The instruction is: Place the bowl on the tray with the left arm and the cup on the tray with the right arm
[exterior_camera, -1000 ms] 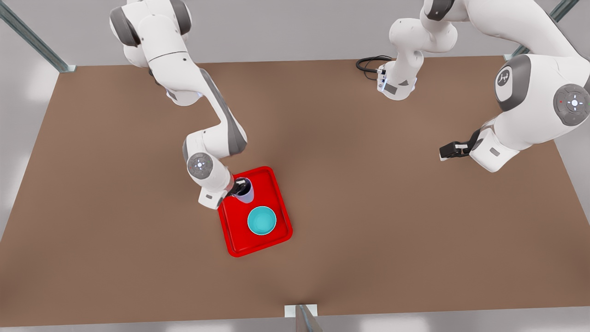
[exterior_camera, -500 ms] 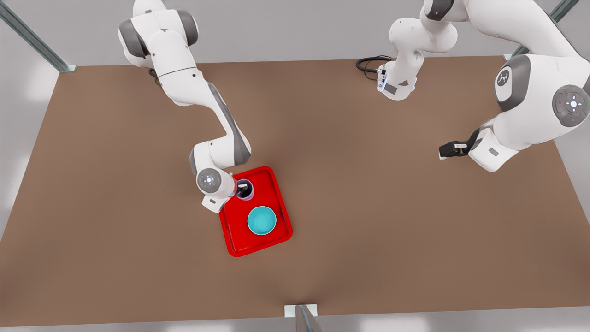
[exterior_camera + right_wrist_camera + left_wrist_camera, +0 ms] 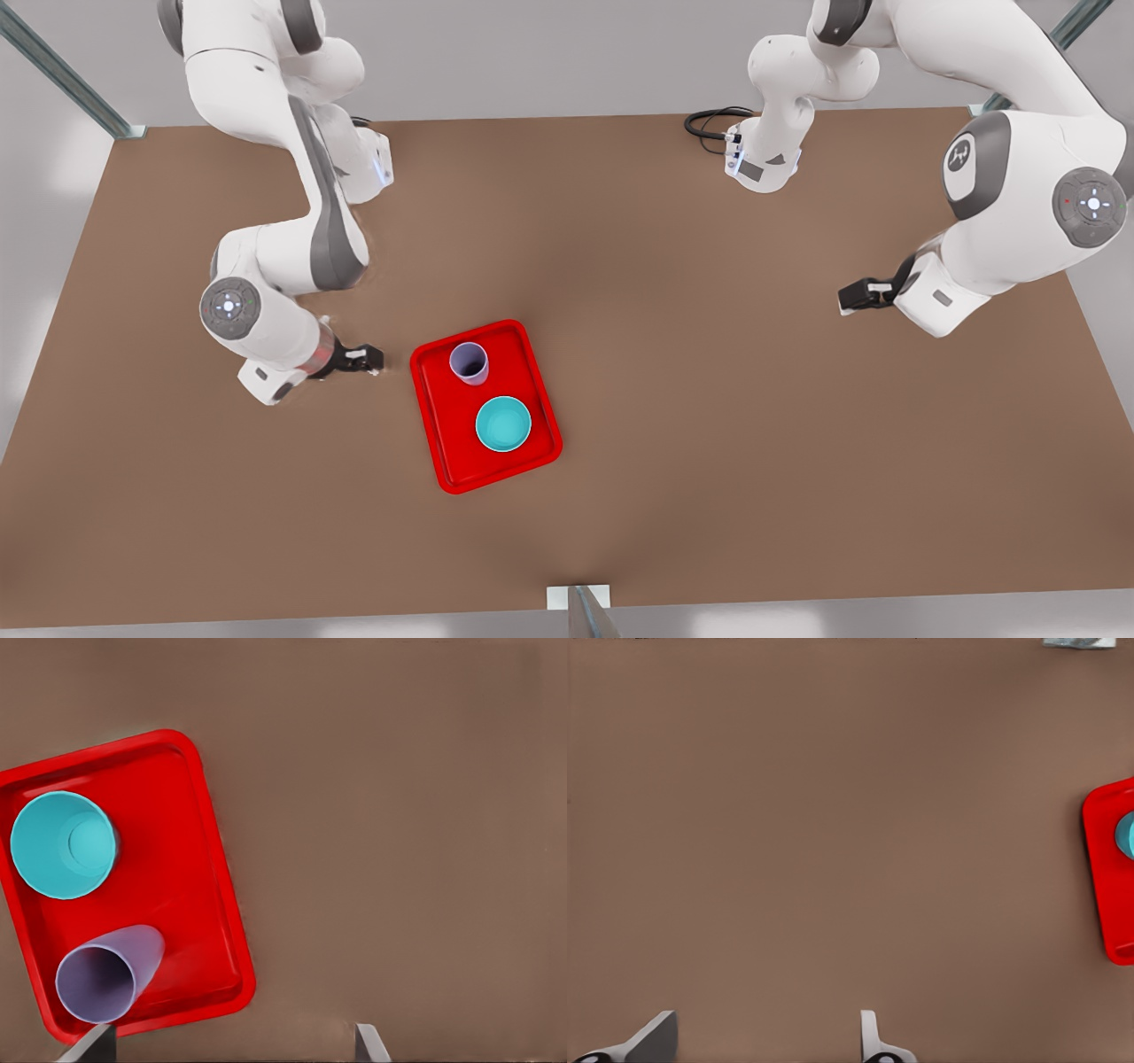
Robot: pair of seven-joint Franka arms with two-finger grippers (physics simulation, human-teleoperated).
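Left wrist view's edge crops tray, bowl.

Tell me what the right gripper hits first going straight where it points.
Likely the table just beside the tray, short of the cup; the right gripper seems to point down.

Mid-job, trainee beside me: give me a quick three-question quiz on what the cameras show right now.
1. True or false: the bowl and the cup both sit on the tray.
2. The right gripper, beside the tray at the front view's left, is: A) shut on the cup, B) open and empty, C) shut on the bowl.
3. Where is the left gripper, and what is it holding?

Key:
1. True.
2. B.
3. It hangs over bare table, far to the front view's right of the tray, open and holding nothing.
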